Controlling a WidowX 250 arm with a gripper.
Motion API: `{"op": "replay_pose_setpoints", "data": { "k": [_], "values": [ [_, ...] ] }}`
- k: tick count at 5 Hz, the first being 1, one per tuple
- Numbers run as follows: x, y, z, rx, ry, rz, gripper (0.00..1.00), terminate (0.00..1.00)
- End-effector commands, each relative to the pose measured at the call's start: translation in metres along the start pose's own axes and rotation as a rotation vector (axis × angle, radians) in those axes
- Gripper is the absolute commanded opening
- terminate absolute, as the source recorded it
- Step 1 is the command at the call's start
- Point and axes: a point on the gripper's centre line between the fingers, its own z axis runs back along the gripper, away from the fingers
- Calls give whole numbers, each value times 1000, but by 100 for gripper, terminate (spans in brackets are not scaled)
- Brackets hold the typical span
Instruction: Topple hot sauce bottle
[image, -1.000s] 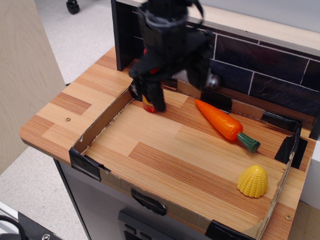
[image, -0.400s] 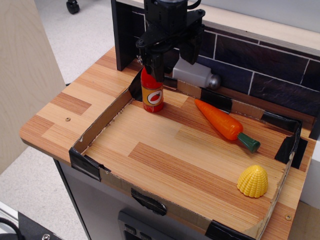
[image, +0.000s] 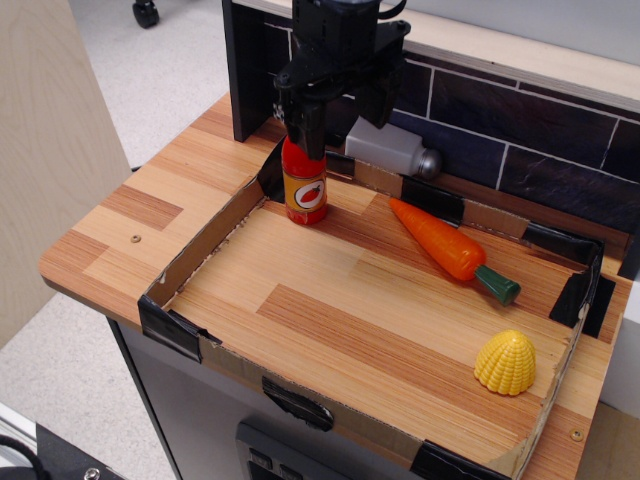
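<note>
The hot sauce bottle (image: 306, 190) is small, glossy and red, with a yellow-orange label and a round red emblem. It stands upright in the far left corner of the cardboard-walled tray (image: 190, 262). My black gripper (image: 343, 112) hangs just above and behind it, with its jaws apart. The left finger (image: 304, 125) covers the bottle's cap and neck from this view; I cannot tell whether it touches them. The right finger (image: 386, 95) is off to the bottle's right. Nothing is held.
An orange carrot (image: 440, 240) with a green stem lies right of the bottle. A yellow corn piece (image: 505, 362) sits at the near right. A grey metal block (image: 388, 150) rests at the dark tiled back wall (image: 520, 150). Low cardboard walls ring the wooden floor.
My gripper has moved back at about the same height, to just above and behind the bottle. The bottle, mostly hidden before, now shows standing upright in the same spot.
</note>
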Motion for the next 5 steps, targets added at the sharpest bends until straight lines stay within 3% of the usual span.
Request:
{"op": "replay_pose_setpoints", "data": {
  "k": [1,5],
  "values": [
    [20,-7,13,-31,-25,15,100,0],
    [33,4,9,-24,-47,69,100,0]
  ]
}}
